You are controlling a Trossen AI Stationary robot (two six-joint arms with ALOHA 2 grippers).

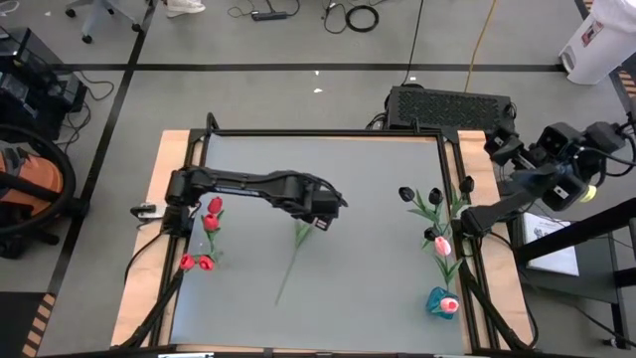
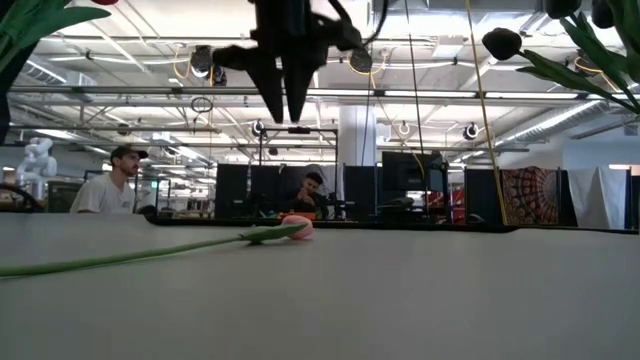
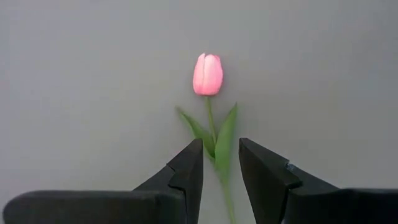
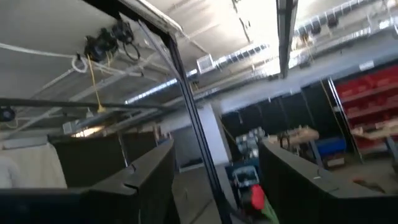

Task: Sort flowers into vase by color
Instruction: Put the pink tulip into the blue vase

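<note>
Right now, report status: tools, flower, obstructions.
Left tool open, above the pink tulip's stem at mid-table, not gripping. Right tool open, parked off the table's right edge. Nothing between left tool and stem.

High view looks straight down, low view level across; both share the pink tulip point(image 1: 301, 232) lying mid-table.

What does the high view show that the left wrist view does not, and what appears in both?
Only the high view shows the red flowers, black flowers, teal vase and right gripper parked off the table's edge. Only the left wrist view shows the open gap between the left gripper fingers. Both show the pink tulip lying on the grey table.
</note>
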